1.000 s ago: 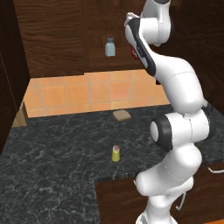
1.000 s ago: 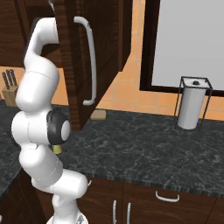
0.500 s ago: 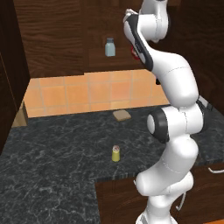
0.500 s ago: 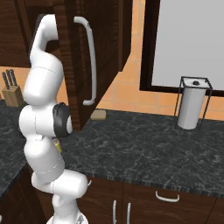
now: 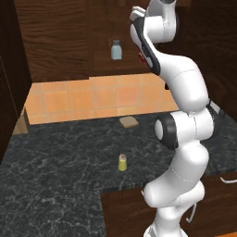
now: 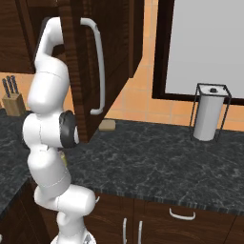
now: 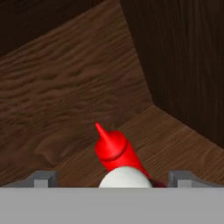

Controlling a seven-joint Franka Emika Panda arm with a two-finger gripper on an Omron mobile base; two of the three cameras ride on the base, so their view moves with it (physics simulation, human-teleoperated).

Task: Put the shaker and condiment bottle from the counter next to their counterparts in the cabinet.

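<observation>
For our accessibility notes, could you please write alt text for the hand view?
A red-and-white squeeze bottle sits between the open jaws at the bottom, nozzle up. It is on the cabinet shelf, near its dark wood corner.

White robot arm (image 6: pixel 50 138) rising at the left and reaching up behind an open dark wood cabinet door (image 6: pixel 95 57) with a pale curved handle (image 6: pixel 97 71), knife block (image 6: pixel 13 101) far left, paper towel holder (image 6: pixel 209 114) on the dark marbled counter (image 6: pixel 157 162), orange tiled wall (image 6: pixel 143 95), window (image 6: pixel 205 45) at right.
</observation>
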